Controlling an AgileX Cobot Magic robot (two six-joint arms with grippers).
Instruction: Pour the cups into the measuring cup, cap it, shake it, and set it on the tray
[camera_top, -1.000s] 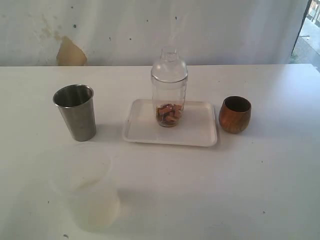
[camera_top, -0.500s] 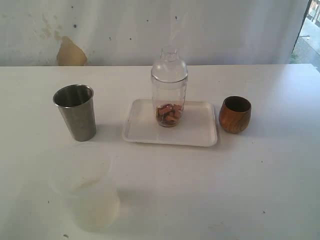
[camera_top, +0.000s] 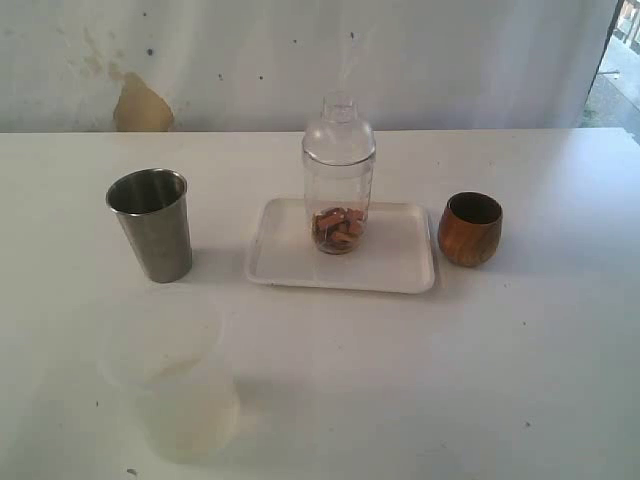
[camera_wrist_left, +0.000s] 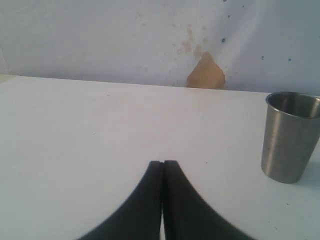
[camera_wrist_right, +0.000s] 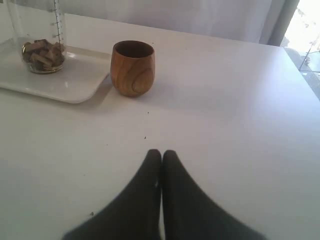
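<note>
The clear measuring cup (camera_top: 338, 180) stands capped on the white tray (camera_top: 395, 262), with brown pieces in its bottom; its lower part (camera_wrist_right: 42, 35) shows in the right wrist view. The steel tumbler (camera_top: 152, 224) stands left of the tray and appears again as the tumbler (camera_wrist_left: 290, 136) in the left wrist view. The wooden cup (camera_top: 470, 228) sits right of the tray, ahead of my right gripper (camera_wrist_right: 161, 152), which is shut and empty. My left gripper (camera_wrist_left: 163, 162) is shut and empty over bare table, apart from the tumbler. Neither gripper shows in the exterior view.
A faint milky translucent cup (camera_top: 175, 385) stands at the near left of the white table (camera_top: 480, 380). A stained white wall (camera_top: 200, 60) closes the far side. The table's right edge (camera_wrist_right: 305, 70) lies beyond the wooden cup (camera_wrist_right: 132, 67).
</note>
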